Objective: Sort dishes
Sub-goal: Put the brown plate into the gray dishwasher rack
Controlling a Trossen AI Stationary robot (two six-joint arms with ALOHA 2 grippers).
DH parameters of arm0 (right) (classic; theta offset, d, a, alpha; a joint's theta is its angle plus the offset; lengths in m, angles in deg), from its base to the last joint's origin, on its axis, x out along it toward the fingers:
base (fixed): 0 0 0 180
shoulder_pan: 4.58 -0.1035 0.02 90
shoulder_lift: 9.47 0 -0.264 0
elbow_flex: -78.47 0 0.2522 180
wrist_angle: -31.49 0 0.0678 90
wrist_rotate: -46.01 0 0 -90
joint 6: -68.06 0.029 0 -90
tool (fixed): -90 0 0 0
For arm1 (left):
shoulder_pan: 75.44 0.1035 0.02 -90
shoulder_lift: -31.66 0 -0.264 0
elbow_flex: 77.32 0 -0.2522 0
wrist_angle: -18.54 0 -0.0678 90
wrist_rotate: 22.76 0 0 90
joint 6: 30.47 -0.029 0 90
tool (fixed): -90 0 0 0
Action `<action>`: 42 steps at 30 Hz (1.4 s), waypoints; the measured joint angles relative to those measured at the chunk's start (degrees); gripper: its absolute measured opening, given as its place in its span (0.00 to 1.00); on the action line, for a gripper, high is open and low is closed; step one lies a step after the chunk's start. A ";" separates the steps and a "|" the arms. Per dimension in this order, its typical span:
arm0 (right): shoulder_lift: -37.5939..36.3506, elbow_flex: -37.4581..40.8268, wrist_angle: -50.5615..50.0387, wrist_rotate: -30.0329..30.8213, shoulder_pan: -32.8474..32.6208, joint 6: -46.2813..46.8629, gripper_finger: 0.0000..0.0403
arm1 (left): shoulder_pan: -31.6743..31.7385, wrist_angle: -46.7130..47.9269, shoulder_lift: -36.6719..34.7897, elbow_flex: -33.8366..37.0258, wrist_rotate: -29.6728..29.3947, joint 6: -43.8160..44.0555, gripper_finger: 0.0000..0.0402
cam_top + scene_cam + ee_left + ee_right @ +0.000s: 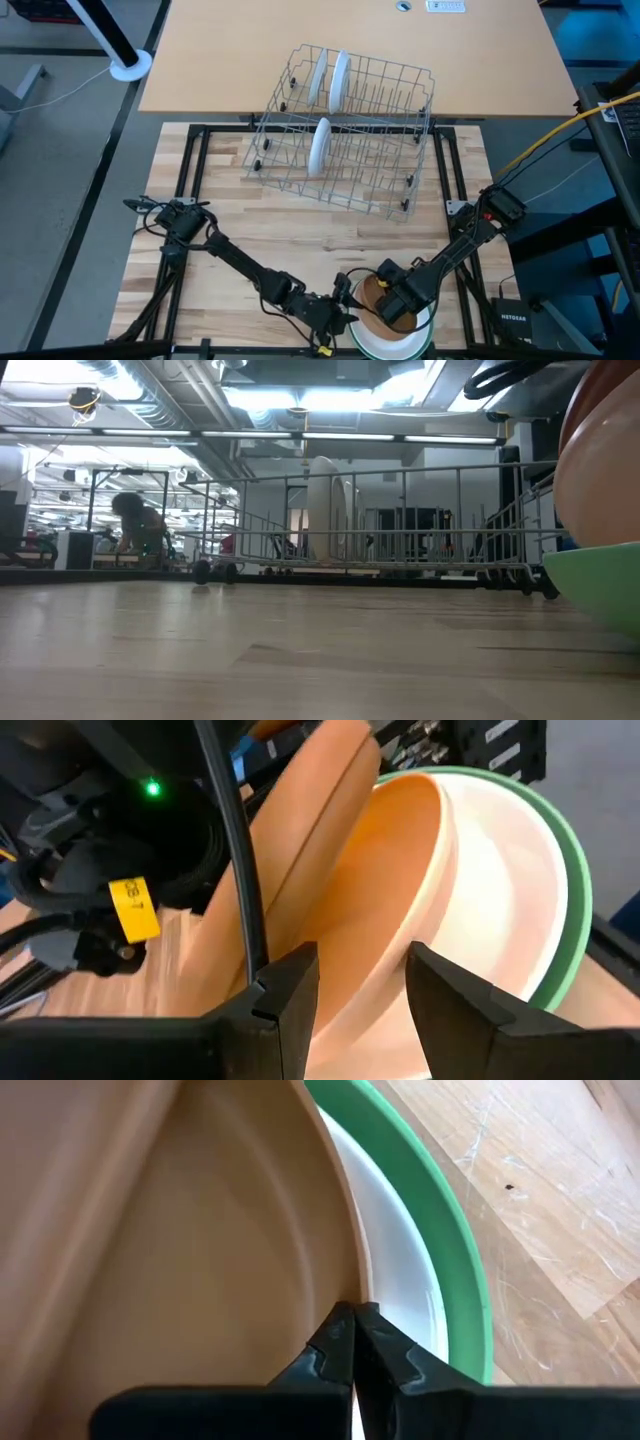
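Right gripper (pixel 353 1342): fingers pressed together on the rim of a brown plate (pixel 200 1270), which stands tilted up off the stack at the near edge of the table.
Left gripper (pixel 360 1000): fingers spread with a clear gap; a raised brown plate's edge lies in front of that gap, and whether either finger touches it cannot be told.
Where both grippers are: close together at the stack, well apart from the wire rack (pixel 345 130) and on the near side of it.
Stack: green plate (pixel 392 347) at the bottom, white plate (pixel 400 1270) inside it, two brown plates lifted on edge above them.
Plates at the stack: at least four seen, one green, one white, two brown.
Plates in the wire rack: three white ones standing on edge, two (pixel 330 82) side by side in the far row, one (pixel 320 145) alone in the nearer row.
Wire rack: one, straddling the seam between the wooden table (pixel 230 220) and the tan tabletop beyond.
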 joint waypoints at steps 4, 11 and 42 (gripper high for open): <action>0.00 0.00 -0.09 -0.15 0.00 -0.10 0.00 | 0.00 1.70 0.00 -0.02 -1.51 0.27 0.35; 0.00 0.02 -0.17 -0.35 -0.04 -0.30 0.00 | -0.39 2.63 0.00 -0.02 -3.00 0.53 0.35; 0.00 0.00 0.35 0.48 -0.04 -0.43 0.00 | 0.01 9.00 -2.56 0.02 -14.68 3.21 0.35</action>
